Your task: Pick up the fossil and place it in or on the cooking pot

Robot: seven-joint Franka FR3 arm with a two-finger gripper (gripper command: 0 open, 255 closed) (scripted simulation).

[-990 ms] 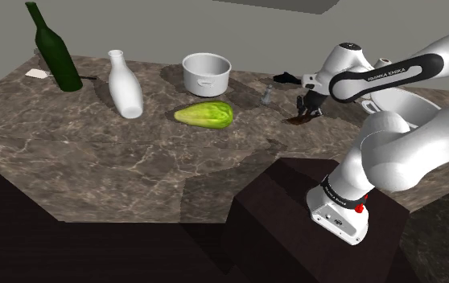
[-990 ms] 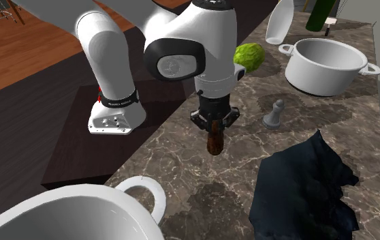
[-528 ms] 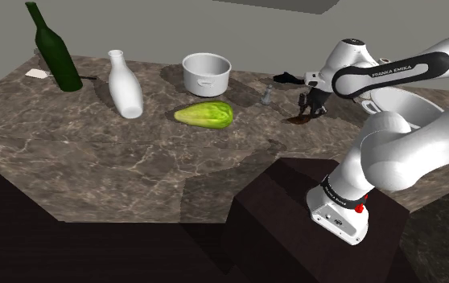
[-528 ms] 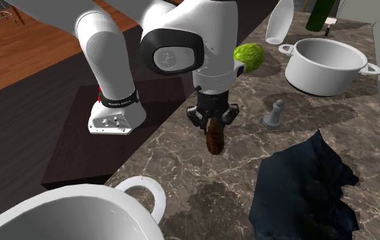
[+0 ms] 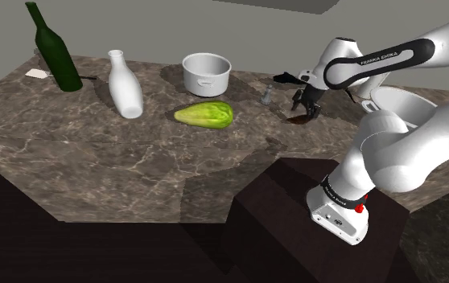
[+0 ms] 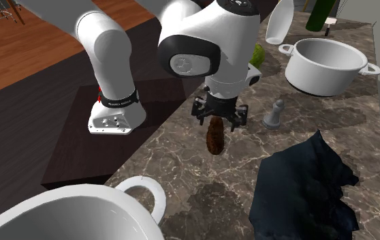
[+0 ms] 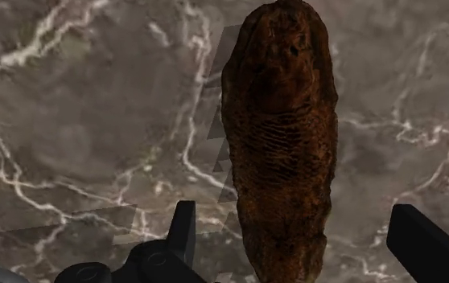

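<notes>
The brown, ridged fossil lies on the marbled worktop, just below the claw, whose black fingers stand wide apart on either side of it without touching. A small grey pawn stands near it and a dark cloth lies close by. The white cooking pot sits well apart, beyond the pawn.

We find the fossil rough and ridged, the desk polished veined marble, the dark cloth crumpled.
</notes>
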